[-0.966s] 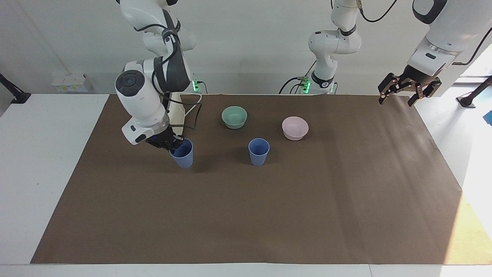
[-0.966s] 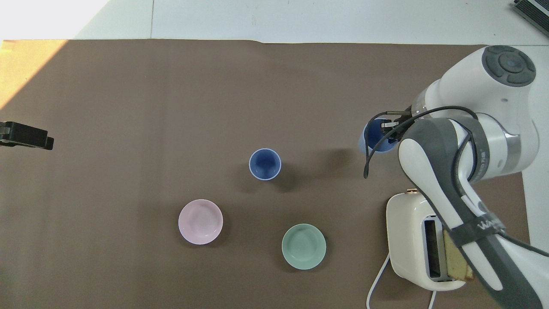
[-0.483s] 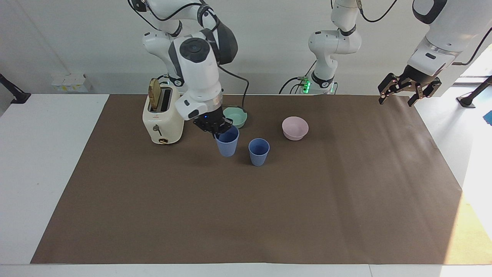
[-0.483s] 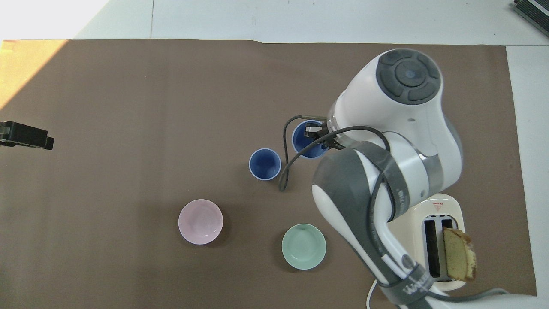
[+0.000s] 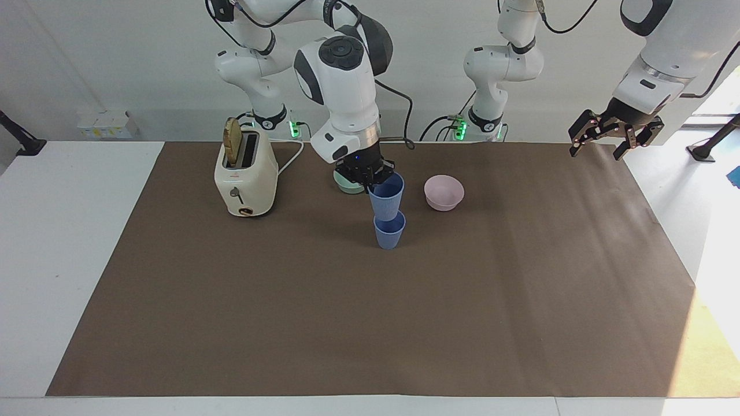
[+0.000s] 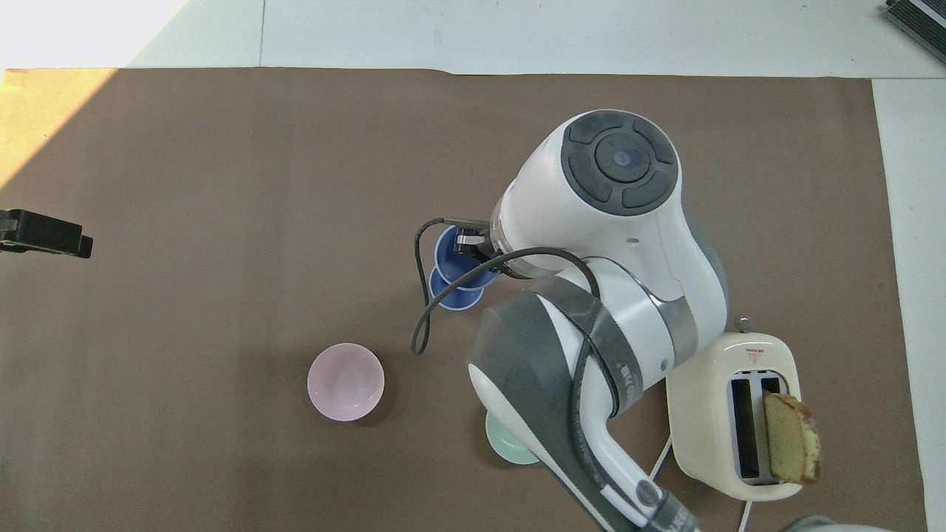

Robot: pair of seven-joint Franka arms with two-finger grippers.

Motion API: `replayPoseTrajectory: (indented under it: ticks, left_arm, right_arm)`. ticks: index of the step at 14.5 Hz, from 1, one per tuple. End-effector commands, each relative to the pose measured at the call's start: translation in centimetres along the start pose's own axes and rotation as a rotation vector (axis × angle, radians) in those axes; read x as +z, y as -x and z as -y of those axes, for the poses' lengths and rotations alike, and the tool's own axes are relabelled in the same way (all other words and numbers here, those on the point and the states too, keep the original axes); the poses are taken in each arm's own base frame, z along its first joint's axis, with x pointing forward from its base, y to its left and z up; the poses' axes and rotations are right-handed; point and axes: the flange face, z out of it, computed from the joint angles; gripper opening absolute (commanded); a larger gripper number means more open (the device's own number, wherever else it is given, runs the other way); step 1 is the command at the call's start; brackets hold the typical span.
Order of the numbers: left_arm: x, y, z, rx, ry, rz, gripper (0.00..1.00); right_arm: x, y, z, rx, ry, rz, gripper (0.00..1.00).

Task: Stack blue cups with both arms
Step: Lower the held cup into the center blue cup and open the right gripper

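Plastic and light, your held cup [image 5: 386,200] hangs over the standing cup [image 5: 389,230], pinched at its rim by the right gripper [image 5: 366,174]. Thin walls flex; keep it level. Left gripper [image 5: 613,135] waits, fingers spread.

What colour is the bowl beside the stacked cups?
Pale pink bowl, clearest in the overhead view.

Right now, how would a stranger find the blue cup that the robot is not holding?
Start at the cream toaster on the brown mat. Toward the left arm's end, farther from the robots than both bowls, one blue cup stands on the mat. Its twin hangs just above it in the right gripper.
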Motion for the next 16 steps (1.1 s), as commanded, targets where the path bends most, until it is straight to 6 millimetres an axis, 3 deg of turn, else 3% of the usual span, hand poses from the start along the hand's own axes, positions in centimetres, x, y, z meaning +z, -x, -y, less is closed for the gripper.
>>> replayPoseTrajectory:
  ticks: [1,11,16]
  left_arm:
    - [-0.3,0.4,0.3,0.001,-0.014,0.001,1.00]
    - [-0.3,0.4,0.2,0.003,-0.014,0.001,1.00]
    - [-0.3,0.4,0.2,0.003,-0.014,0.001,1.00]
  right_arm:
    - [2.0,0.2,0.9,0.002,-0.031,0.006,0.00]
    - [5.7,0.6,-0.2,-0.051,0.000,0.041,0.00]
    - [6.0,0.9,0.0,-0.056,0.003,0.047,0.00]
